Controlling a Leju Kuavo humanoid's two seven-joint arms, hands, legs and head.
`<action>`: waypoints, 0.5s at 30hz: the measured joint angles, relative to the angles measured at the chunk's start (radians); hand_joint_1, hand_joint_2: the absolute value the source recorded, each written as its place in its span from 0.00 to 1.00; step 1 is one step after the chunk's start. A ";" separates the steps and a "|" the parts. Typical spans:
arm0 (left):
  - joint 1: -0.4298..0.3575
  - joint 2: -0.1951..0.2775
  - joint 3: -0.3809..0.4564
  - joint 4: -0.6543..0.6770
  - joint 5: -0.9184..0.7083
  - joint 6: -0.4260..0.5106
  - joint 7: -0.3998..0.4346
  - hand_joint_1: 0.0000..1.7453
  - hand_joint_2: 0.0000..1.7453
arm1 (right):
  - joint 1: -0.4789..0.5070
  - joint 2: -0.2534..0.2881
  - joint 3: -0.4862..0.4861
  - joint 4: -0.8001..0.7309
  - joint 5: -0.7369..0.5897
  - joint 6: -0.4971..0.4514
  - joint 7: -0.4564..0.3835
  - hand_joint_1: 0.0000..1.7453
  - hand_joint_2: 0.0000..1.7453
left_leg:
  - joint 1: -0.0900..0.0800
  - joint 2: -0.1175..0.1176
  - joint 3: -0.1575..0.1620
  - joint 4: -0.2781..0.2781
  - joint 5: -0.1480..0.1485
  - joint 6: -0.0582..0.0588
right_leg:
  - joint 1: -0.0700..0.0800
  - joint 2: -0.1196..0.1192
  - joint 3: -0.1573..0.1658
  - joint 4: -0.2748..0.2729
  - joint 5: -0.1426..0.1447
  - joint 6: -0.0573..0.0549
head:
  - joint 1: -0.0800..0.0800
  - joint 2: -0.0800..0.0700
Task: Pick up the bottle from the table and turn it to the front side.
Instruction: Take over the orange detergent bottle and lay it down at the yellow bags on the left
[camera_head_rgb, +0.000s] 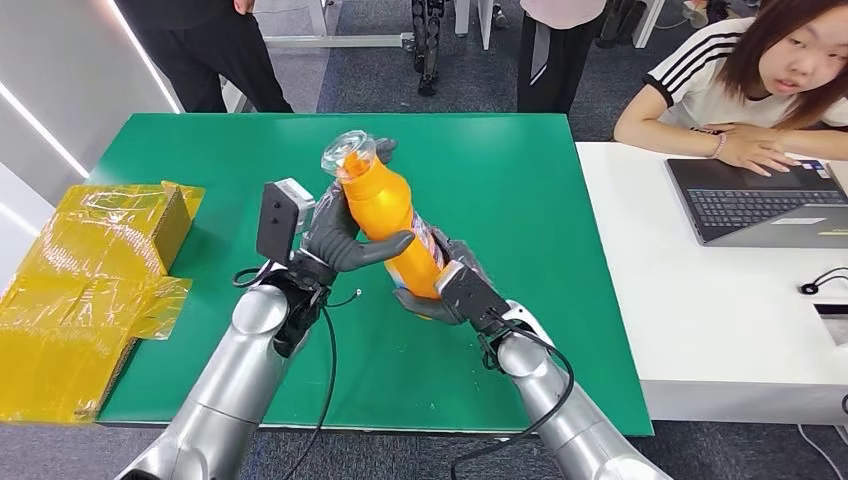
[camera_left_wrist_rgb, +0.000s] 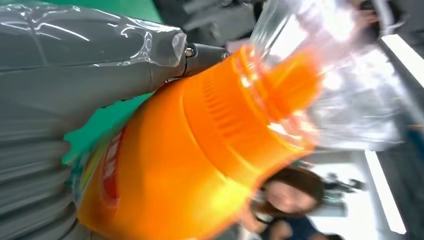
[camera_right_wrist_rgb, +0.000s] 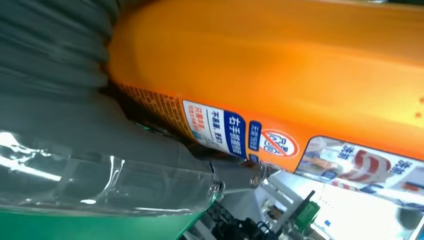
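An orange bottle with a clear cap is lifted above the green table, tilted with its cap toward the far left. My left hand is open beside its upper body on the left. My right hand grips its lower end from below. In the left wrist view the bottle's ribbed orange shoulder and the clear cap loom close beside my grey thumb. In the right wrist view the bottle's side shows a printed label facing the thumb.
Yellow wrapped cardboard boxes lie at the table's left edge. A white desk with a laptop adjoins on the right, where a person sits. Other people stand beyond the far edge.
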 joint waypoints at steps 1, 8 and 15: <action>-0.009 0.003 -0.001 0.022 -0.014 0.004 -0.007 0.00 1.00 | 0.000 -0.001 0.002 0.000 0.006 -0.004 0.004 1.00 1.00 | 0.000 0.000 0.000 0.000 0.000 0.000 | 0.000 0.000 0.000 0.000 0.000 0.000 | 0.000 0.000; -0.042 0.010 -0.005 0.093 -0.038 0.006 -0.021 0.00 1.00 | 0.002 -0.012 0.006 0.000 0.015 -0.008 0.015 1.00 1.00 | 0.000 0.000 -0.001 0.000 0.000 0.000 | 0.000 0.000 0.000 0.000 0.000 0.000 | 0.000 0.000; -0.061 0.023 -0.016 0.105 -0.039 -0.071 0.032 0.14 1.00 | 0.001 -0.026 0.008 0.016 0.015 -0.002 0.015 1.00 1.00 | 0.000 0.000 -0.001 0.000 0.000 0.000 | 0.000 0.000 0.000 0.000 0.000 0.000 | 0.000 0.000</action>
